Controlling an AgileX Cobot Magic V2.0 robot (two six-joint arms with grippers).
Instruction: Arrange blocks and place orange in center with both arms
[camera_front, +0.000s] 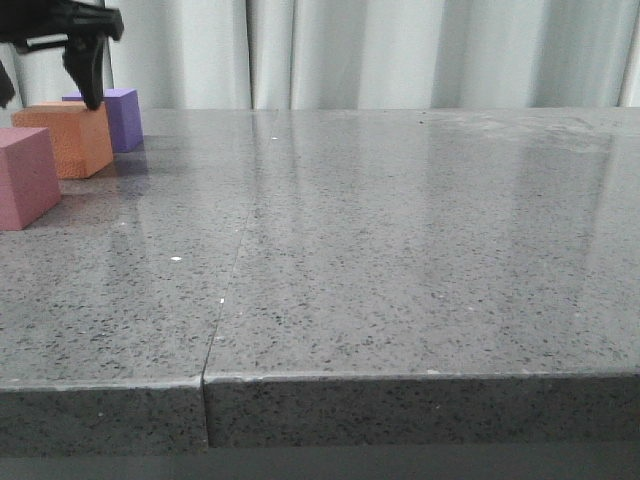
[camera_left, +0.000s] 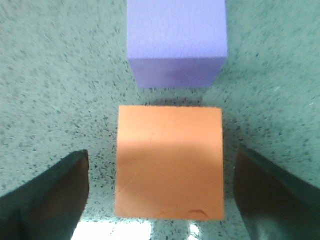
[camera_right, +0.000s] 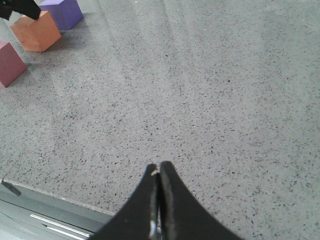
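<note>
1. Nearest first: pinkish-red cube (camera_front: 25, 177) sits closest to the front edge of the desk (camera_front: 400, 260), far left, nothing touching it.
2. Just behind it, orange cube (camera_front: 65, 138); behind that, purple cube (camera_front: 122, 118). All 3 bunched at the far-left side, roughly in a line running away from the camera w/ small gaps. Orange is already the middle one of that line, but whether this counts as the final arrangement I can't tell.
3. Progress, judged: late. Orange is on the desk, not lifted, w/ the left fingers closing well above it.
4. Left end effector (camera_left: 162, 192): spread wide, fingers (camera_left: 55, 195) straddling orange on both sides w/ clear gaps, so not touching, holding nothing. Front view shows it hanging over orange.
5. Right end effector (camera_right: 159, 200): fingers pressed together, empty, over bare desk well apart from the cubes.
</note>
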